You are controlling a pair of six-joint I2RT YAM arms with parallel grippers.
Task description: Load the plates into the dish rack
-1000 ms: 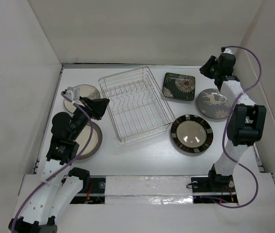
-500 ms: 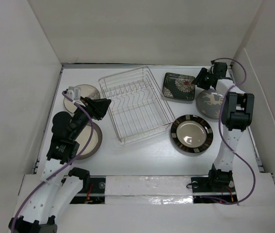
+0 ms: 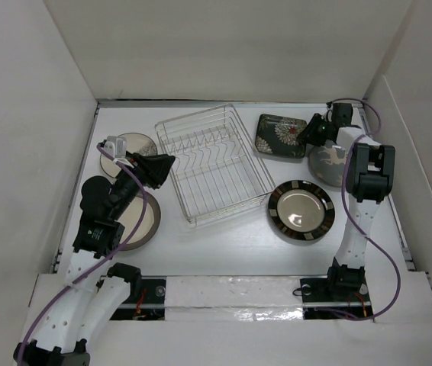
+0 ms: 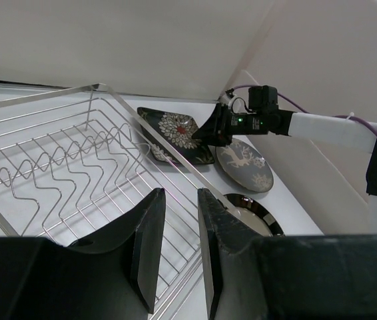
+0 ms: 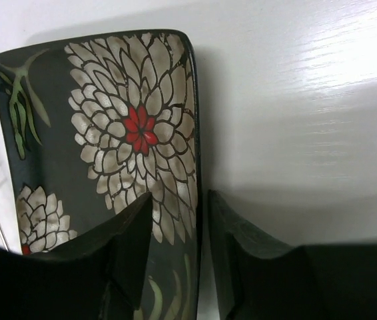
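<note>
Wire dish rack (image 3: 214, 164), 1, long axis far-to-near; 5 plates (image 3: 301, 210) flat; right gripper (image 5: 180, 207) apart astride square plate (image 5: 102, 133) rim; left gripper (image 4: 180, 197) apart.

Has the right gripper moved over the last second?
Yes. In the top view the right gripper has swung left from the back right corner to the square plate, whose right edge it now straddles. The plate itself has not shifted.
</note>
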